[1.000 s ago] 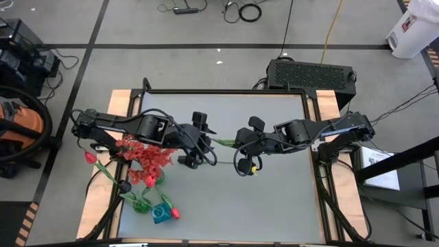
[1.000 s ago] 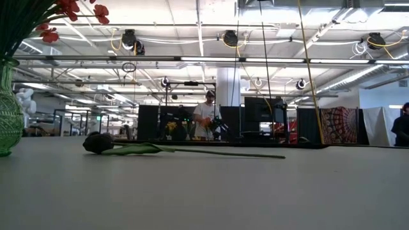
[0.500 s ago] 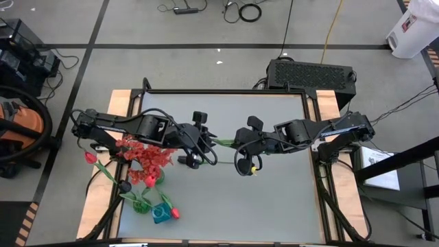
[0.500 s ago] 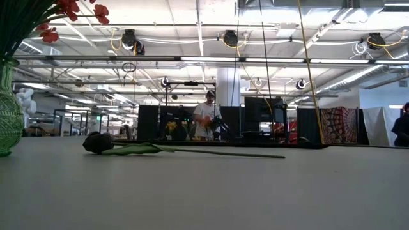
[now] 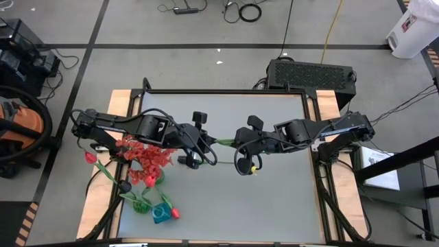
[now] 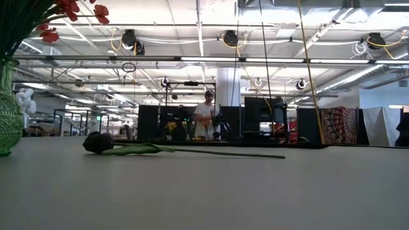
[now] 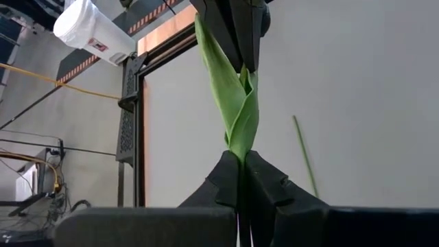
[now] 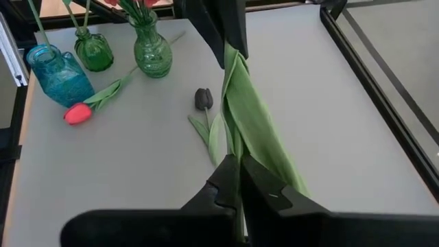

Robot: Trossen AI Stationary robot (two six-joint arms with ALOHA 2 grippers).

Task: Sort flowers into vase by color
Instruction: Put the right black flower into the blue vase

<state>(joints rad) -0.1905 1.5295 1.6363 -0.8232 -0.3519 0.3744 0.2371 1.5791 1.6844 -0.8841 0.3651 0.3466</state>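
- While both arms reach level toward the table's middle, the left gripper (image 7: 241, 180) and right gripper (image 8: 236, 180) each pinch one end of the same green flower stem (image 7: 236, 113), held off the table between them.
- Light, floppy and thin, the leafy stem looks apt to twist or slip; the bare stalk below the leaves seems the safest hold.
- Nearer the vases, a black-budded flower (image 6: 97, 142) lies flat on the grey table (image 5: 274, 192).
- Beyond it, a green glass vase (image 8: 151, 53) holds red blooms (image 5: 152, 159); a blue vase (image 8: 58, 74) and a fallen pink tulip (image 8: 77, 114) sit beside.
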